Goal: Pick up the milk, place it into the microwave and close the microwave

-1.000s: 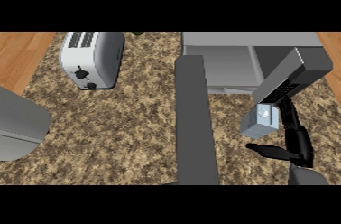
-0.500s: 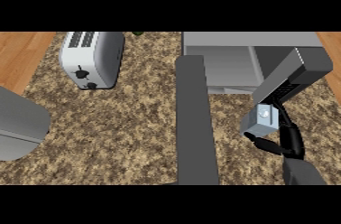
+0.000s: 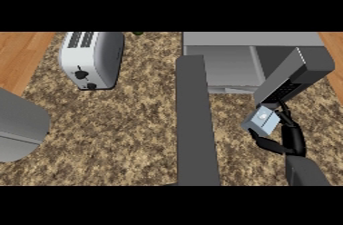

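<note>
Left arm: I see only a grey forearm (image 3: 20, 124) at the surface's left edge; its hand is out of view.
Toaster: (image 3: 90, 61) sits in the back-left corner, well apart from the work.
Microwave door: (image 3: 195, 124) is swung open, running front to back across the surface's middle.
Microwave: (image 3: 231, 65) sits at the back edge, right of centre, with its cavity open.
Milk: (image 3: 260, 122) is near the right edge, just below the dark panel (image 3: 298, 72), cap up and slightly tilted.
Right hand: (image 3: 285, 140) has its fingers curled round the milk from the front right.
Coming move: the cavity lies back and left of the milk. The right hand is the nearer one, so I judge the carry goes that way.
</note>
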Action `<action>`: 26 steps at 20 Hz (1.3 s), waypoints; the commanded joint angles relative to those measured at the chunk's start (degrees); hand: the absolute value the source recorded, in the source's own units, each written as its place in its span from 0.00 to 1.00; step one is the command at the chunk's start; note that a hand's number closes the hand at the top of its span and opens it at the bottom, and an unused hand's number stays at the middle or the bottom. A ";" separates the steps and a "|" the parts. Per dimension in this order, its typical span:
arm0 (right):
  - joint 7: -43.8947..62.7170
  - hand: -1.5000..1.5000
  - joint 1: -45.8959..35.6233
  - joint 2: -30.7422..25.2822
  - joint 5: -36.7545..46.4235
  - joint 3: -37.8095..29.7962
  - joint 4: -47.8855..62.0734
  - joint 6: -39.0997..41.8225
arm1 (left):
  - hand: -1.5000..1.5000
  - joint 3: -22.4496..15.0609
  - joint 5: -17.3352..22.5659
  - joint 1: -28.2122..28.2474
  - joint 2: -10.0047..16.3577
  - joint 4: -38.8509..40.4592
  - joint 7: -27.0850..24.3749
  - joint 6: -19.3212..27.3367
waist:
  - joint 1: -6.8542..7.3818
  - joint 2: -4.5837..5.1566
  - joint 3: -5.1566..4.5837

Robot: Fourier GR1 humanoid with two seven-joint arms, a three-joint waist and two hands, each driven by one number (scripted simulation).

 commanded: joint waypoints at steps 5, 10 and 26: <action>-11.32 1.00 -2.94 1.56 0.32 -1.75 9.10 -3.18 | 0.00 0.20 -0.83 -1.29 -0.26 3.23 -1.84 -2.65 | 0.86 0.13 0.06; -7.77 1.00 -3.28 1.45 1.02 1.16 4.87 4.03 | 0.00 1.35 -0.15 -0.60 -0.12 2.83 -1.03 -2.14 | 0.45 -0.13 -0.02; 14.12 1.00 2.39 10.02 1.26 10.41 -25.86 -1.15 | 0.00 4.90 2.06 2.32 -1.19 3.45 -1.92 -6.01 | -0.09 -0.35 -0.09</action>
